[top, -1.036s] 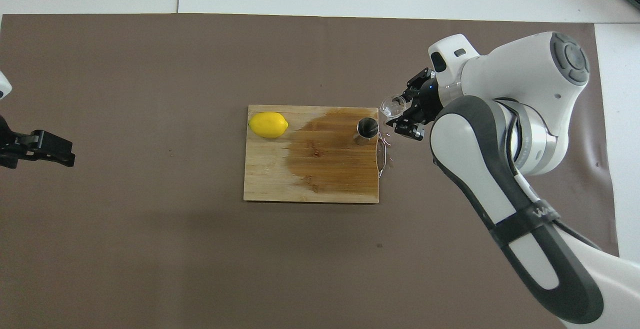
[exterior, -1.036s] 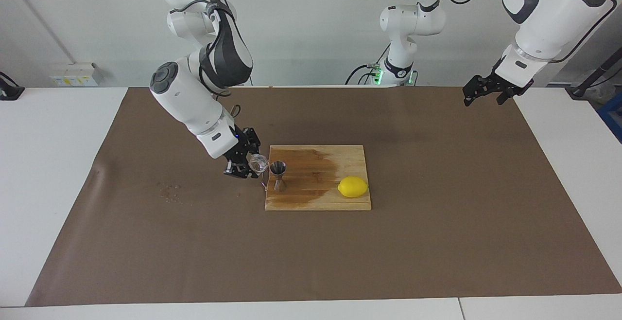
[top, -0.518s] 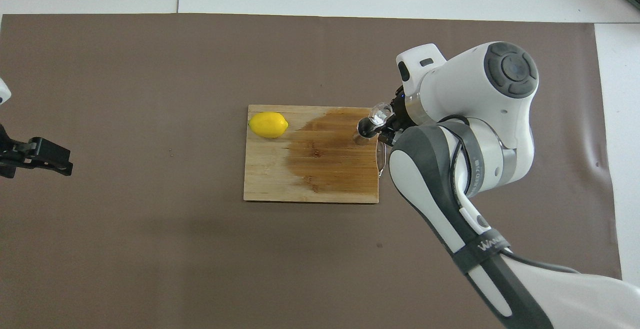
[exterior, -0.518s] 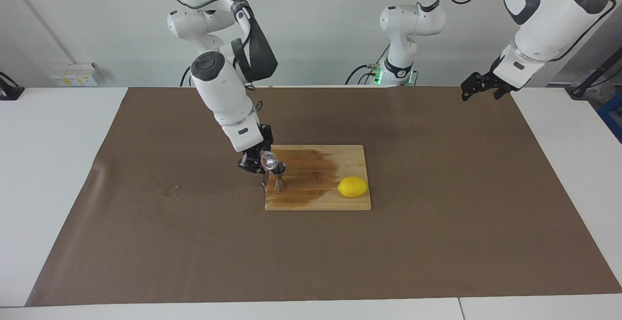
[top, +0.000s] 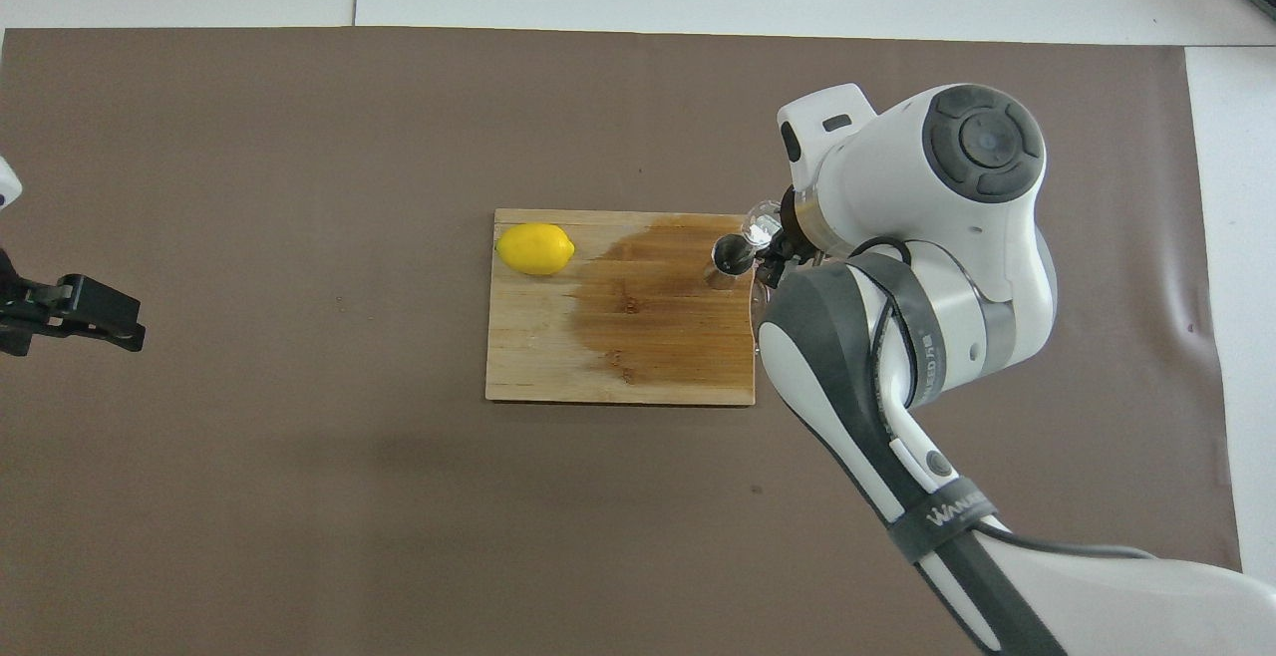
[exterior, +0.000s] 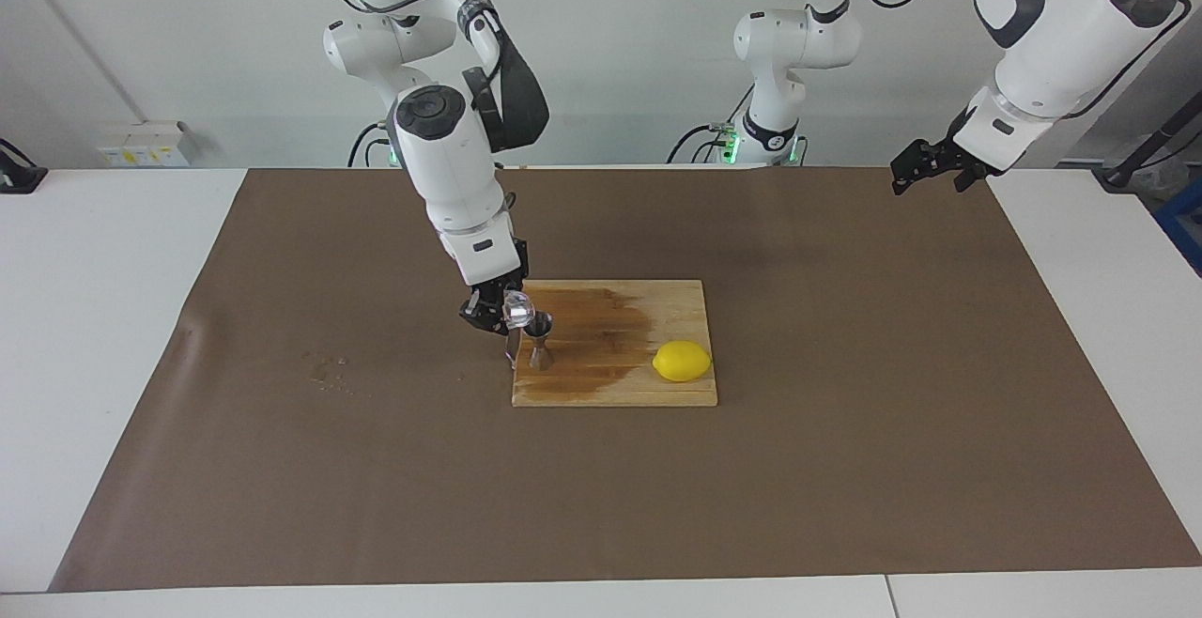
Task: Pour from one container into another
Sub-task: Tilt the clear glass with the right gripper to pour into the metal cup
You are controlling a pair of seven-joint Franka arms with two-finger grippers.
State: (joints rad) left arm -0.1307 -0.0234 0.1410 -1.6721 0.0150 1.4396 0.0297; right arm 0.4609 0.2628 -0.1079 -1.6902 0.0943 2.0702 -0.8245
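Note:
The small clear glass cup (exterior: 516,309) (top: 762,226) is tipped on its side just above the rim of the metal jigger (exterior: 539,341) (top: 730,259). My right gripper (exterior: 495,311) is shut on the cup, over the board's edge toward the right arm's end. The hourglass-shaped jigger stands upright on the wooden cutting board (exterior: 657,393) (top: 538,357). In the overhead view the right arm's wrist hides most of that gripper. My left gripper (exterior: 930,170) (top: 95,312) hangs open over the brown mat at the left arm's end, waiting.
A yellow lemon (exterior: 682,361) (top: 535,248) lies on the board toward the left arm's end. A dark wet stain covers much of the board around the jigger. A brown mat (exterior: 845,468) covers the table, with small specks (exterior: 329,369) toward the right arm's end.
The right arm swung upright and carried the cup from beside the board to over the jigger's rim, tilting it further. The left gripper shifted only slightly.

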